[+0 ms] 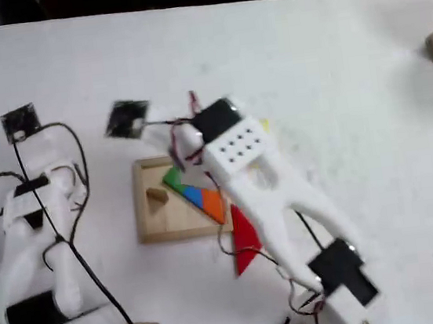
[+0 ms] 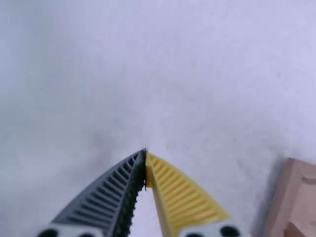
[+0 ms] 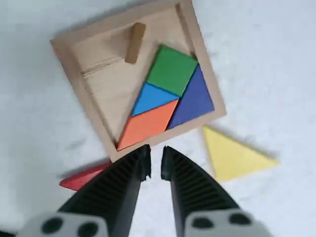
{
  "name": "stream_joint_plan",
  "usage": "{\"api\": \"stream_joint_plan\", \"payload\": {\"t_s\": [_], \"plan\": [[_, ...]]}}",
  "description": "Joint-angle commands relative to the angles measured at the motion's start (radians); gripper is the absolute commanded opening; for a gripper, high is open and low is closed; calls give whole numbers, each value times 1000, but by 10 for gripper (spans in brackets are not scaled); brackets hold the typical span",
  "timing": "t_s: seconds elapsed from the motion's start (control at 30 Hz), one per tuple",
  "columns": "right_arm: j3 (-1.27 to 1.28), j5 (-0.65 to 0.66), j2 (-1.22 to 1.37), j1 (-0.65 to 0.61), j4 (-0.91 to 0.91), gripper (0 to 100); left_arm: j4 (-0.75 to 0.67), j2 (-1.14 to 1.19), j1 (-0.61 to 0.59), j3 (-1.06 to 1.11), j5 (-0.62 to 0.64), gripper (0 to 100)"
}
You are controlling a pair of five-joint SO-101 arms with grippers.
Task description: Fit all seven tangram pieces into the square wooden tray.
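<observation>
Right pincer [image 3: 155, 160] barely parted, empty, by the tray [image 3: 106, 86] — 4 pieces [image 3: 155, 96] inside, red triangle [image 1: 245, 245] at its 5 o'clock; left pincer [image 2: 145, 157] closed.

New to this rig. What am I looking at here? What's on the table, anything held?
Two robot arms sit at a white table. One picture comes from a fixed camera above; the other two from a camera on each arm's wrist, looking past its claw. The left claw is shut, empty, over bare table. The right claw is slightly open, empty, near the wooden tray. In the tray: a green square, a light blue triangle, an orange piece, a dark blue triangle, a wooden block. A yellow triangle and a red piece lie outside it.
</observation>
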Motion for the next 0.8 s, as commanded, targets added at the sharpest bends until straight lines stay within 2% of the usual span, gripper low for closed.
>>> {"api": "stream_joint_plan", "payload": {"t_s": [0.0,0.17,0.3,0.37,0.47,0.6,0.77], "plan": [[235,-207,-130,117,-136,17,100,-147,84,44,-14,23],[594,-239,-274,239,-404,17,104,-394,217,236,-18,23],[763,-239,-383,288,-503,17,124,-685,337,430,-192,22],[795,-239,-407,312,-512,17,199,-845,389,494,-249,22],[802,-239,-400,346,-516,17,390,-1026,458,508,-137,23],[784,-241,-372,361,-519,17,325,-1001,510,523,-58,24],[775,-241,-355,366,-524,17,310,-773,622,428,-20,24]]}}
